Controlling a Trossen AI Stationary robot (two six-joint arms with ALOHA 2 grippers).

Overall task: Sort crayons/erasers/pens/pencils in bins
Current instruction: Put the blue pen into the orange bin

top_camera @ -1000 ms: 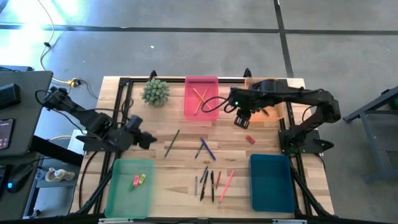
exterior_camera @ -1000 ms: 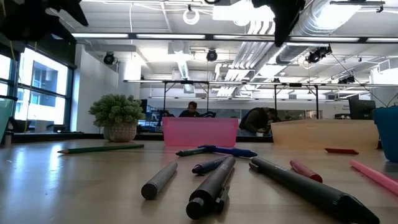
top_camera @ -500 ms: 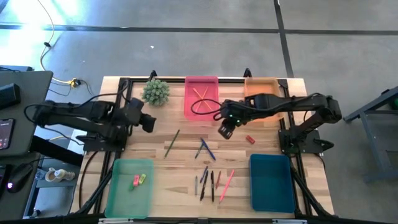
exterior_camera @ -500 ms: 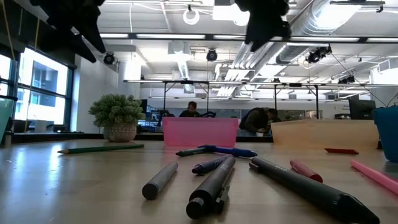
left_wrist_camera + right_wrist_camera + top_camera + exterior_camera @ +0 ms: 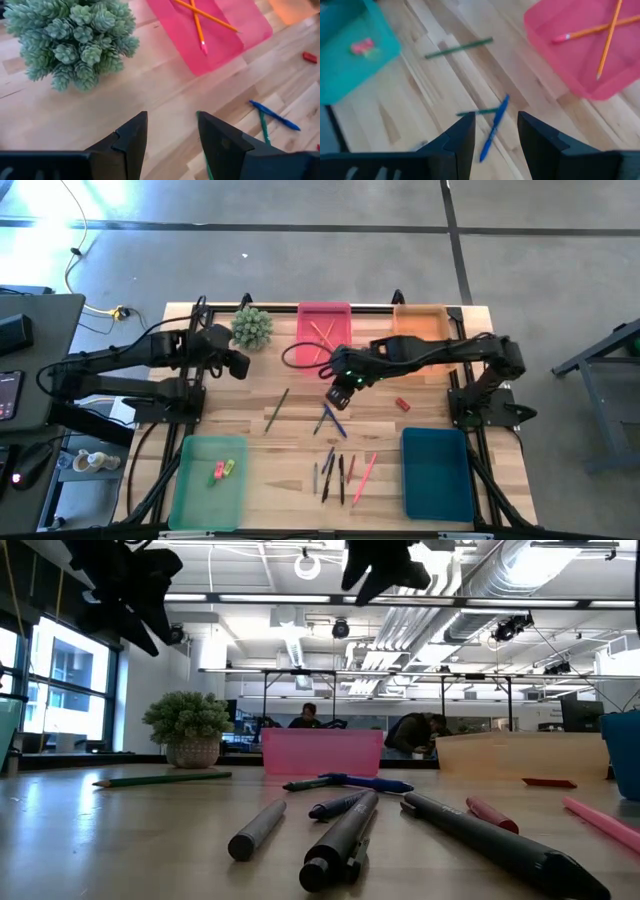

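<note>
My right gripper point(image 5: 337, 393) hangs above the middle of the table point(image 5: 300, 450) with its fingers apart and nothing between them; my right wrist view looks down past them at a blue pen point(image 5: 494, 128) crossing a green pen point(image 5: 476, 112). My left gripper point(image 5: 240, 367) is also spread and empty, held high near the potted plant point(image 5: 250, 327) at the far left of the table.

Just beyond my right gripper sits the pink bin point(image 5: 323, 335) with two orange pencils point(image 5: 322, 336) crossed inside it. Beside that bin is the orange bin point(image 5: 420, 330), partly under my right arm. A dark green pencil point(image 5: 277, 409) lies loose on the wood between the two grippers. A small red eraser point(image 5: 402, 404) lies on the table to the right of my right gripper, apart from every bin.

Nearer the front edge lies a row of pens point(image 5: 340, 475), dark ones and pink ones, side by side. The light green bin point(image 5: 208, 480) at the front left holds a pink eraser and a yellow-green eraser point(image 5: 222, 469), which seem to touch, though they are too small to be sure. The teal bin point(image 5: 437, 472) stands at the front right.
</note>
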